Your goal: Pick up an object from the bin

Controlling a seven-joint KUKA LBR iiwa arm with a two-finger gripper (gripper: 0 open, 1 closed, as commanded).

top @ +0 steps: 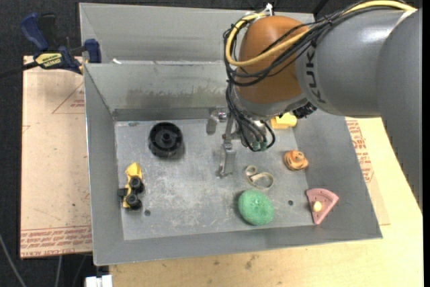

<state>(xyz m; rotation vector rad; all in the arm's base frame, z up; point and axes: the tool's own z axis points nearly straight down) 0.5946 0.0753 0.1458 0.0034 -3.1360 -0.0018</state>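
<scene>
The gripper [224,163] is seen low over bare floor near the middle of the bin [99,144]; whether it is wide or narrow cannot be told; a metal ring [259,177] lies just beside it, toward the view's right; a green ball [256,207] is placed near the ring; a black cap [165,140] lies well apart, leftward.

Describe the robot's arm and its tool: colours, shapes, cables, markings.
The arm is a thick, rounded grey link with black lettering near its end, partly hidden. A smooth orange dome cover caps the wrist, and yellow and black cables loop round it. Below it the tool is slim bare metal, with thin green and black wires bunched beside it.
</scene>
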